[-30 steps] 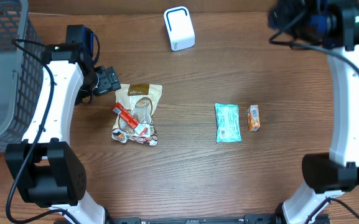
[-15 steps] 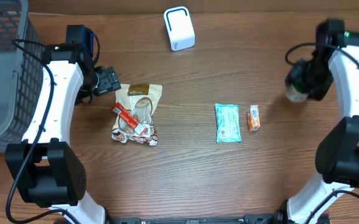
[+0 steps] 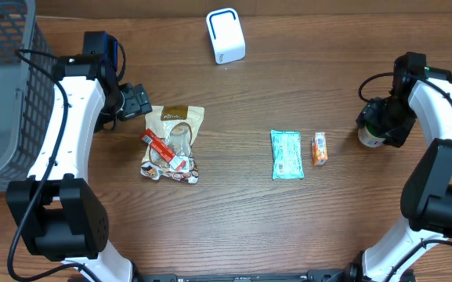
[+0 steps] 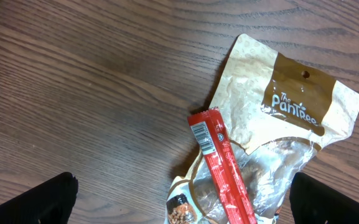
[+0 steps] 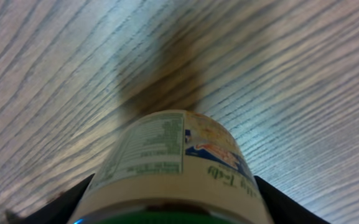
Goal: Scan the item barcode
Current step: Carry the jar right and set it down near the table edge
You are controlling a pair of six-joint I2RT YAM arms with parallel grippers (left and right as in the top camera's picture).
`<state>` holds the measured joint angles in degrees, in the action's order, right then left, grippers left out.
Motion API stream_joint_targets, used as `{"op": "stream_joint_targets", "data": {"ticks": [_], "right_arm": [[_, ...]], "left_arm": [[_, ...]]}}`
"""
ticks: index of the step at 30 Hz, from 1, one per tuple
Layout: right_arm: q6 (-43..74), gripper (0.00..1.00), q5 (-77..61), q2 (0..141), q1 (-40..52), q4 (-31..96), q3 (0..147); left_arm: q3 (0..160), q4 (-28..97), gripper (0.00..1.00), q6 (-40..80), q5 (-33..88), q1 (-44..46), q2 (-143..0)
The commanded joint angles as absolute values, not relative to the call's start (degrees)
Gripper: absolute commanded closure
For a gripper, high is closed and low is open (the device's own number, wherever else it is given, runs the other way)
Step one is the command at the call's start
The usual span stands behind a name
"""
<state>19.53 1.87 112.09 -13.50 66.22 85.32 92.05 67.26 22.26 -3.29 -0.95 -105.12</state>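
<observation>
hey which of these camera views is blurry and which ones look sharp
Right wrist view: the jar and the table grain are smeared and soft. Left wrist view: crisp, the pouch lettering reads clearly. Overhead: sharp, evenly lit.

In the right wrist view you see the jar (image 5: 174,158) blurred, its near end cut by the lower edge. The right gripper (image 5: 174,208) shows only dark finger edges beside it; whether they press it, you cannot tell

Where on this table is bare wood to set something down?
Free: between snack bag and teal packet; in front of the scanner; the table along its near edge. Crowded: teal packet, orange packet and jar cluster at right.
</observation>
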Motion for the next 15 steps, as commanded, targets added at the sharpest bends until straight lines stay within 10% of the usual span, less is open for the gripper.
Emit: {"op": "stream_joint_targets", "data": {"ticks": [1, 15], "right_arm": [[19.5, 0.24, 2.9, 111.2, -13.6, 67.4, 86.3], [14.8, 0.16, -5.8, 110.6, -11.2, 81.1, 100.7]], "left_arm": [[93.0, 67.1, 0.00, 21.4, -3.6, -1.0, -104.8], [93.0, 67.1, 0.00, 21.4, -3.6, -1.0, -104.8]]}}
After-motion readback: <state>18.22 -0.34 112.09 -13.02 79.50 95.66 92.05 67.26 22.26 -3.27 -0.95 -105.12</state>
